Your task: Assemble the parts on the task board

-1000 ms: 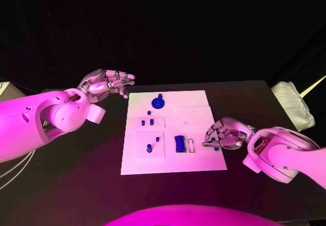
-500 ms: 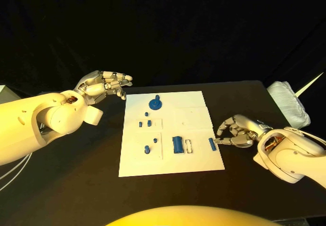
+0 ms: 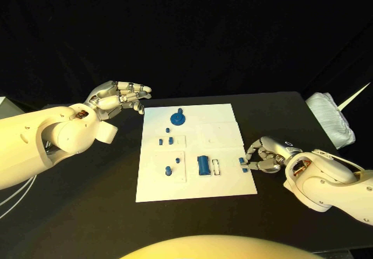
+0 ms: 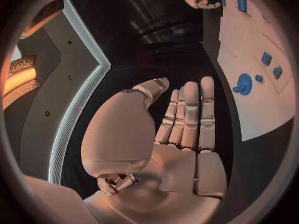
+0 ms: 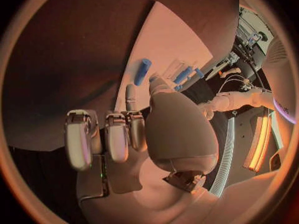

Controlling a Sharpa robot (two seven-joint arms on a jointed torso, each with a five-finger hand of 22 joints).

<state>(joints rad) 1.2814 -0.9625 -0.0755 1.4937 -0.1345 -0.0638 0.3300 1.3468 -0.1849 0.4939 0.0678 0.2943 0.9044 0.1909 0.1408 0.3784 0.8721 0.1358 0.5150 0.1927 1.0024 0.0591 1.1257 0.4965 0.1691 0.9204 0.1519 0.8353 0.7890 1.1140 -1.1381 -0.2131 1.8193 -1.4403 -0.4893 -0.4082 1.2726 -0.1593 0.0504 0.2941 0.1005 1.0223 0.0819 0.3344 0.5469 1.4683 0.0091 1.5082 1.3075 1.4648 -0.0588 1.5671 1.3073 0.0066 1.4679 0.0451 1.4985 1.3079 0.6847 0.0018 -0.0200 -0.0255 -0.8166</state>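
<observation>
Head view: right hand (image 3: 267,155) at the task board's (image 3: 225,186) right edge, fingers gripping a small blue part (image 3: 243,161).
Left hand (image 3: 118,97) hovers empty, fingers spread, upper left. Advise aligning the part squarely over its slot before pressing.

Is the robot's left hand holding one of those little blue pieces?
No. In the head view the left hand hangs beyond the task board's far left corner with its fingers spread and nothing in them.

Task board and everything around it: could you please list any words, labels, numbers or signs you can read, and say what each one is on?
None can be read.
The task board is plain white, with no print visible.
The blue parts carry no markings that can be made out.
The left robot hand and right robot hand show no legible label.
</observation>
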